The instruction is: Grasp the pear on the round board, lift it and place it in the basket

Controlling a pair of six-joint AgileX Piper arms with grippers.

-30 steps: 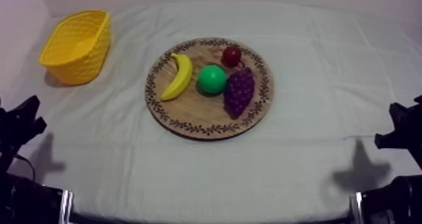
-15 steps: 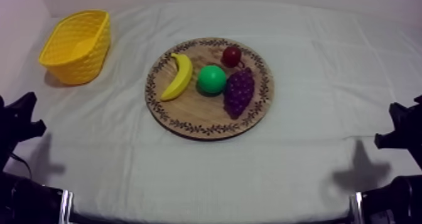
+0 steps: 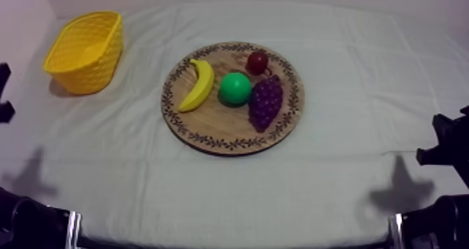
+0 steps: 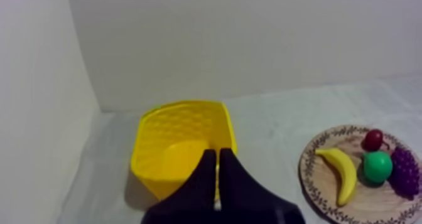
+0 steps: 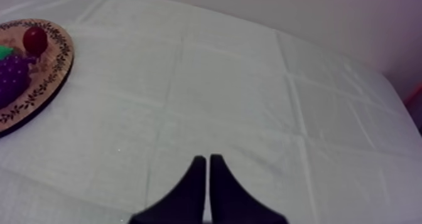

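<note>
Two grippers, both closed on nothing: the left gripper point(image 4: 218, 152) has risen from rest and now faces the yellow basket point(image 3: 87, 70), at 10 o'clock of the wooden board point(image 3: 209, 130); the right gripper point(image 5: 205, 157) is unmoved. At the board's centre the pear point(image 3: 236, 88) lies untouched: the reach has only begun.

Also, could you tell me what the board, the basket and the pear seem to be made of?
The round board looks like matt wood: brown, faintly streaked, with a dark leaf pattern round its rim. The yellow basket seems moulded plastic, given its even colour and latticed walls. The pear is probably smooth plastic or foam, uniformly green with a slight sheen; I cannot tell which.
</note>
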